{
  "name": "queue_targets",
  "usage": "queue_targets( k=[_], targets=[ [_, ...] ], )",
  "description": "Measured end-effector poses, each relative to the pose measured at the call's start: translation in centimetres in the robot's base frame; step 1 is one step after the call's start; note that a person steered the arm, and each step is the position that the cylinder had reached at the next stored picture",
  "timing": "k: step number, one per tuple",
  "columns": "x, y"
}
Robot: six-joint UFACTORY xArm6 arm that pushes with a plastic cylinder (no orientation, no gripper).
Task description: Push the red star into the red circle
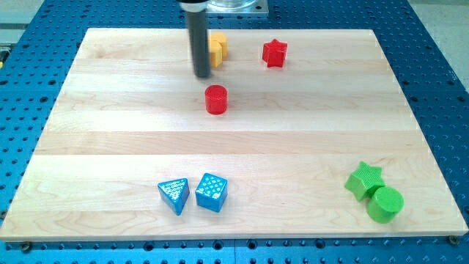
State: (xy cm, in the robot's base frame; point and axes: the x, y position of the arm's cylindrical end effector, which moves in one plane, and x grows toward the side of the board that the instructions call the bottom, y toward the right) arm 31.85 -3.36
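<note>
The red star (275,53) lies near the view's top, right of centre. The red circle (216,99), a short red cylinder, stands below and to the left of it, well apart from it. My tip (202,75) is the lower end of a dark rod that comes down from the view's top. It sits just above and left of the red circle and far left of the red star, touching neither.
A yellow block (218,48) sits right behind the rod near the top. A blue triangle (174,196) and a blue cube (211,193) lie at the bottom left. A green star (364,180) and a green cylinder (385,204) touch at the bottom right.
</note>
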Motion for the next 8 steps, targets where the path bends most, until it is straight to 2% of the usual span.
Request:
queue_targets(
  k=[3, 5, 6, 7, 8],
  targets=[
    [-2.2, 11.1],
    [-0.5, 16.8],
    [-2.9, 20.4],
    [-8.6, 19.1],
    [-9.5, 16.2]
  ],
)
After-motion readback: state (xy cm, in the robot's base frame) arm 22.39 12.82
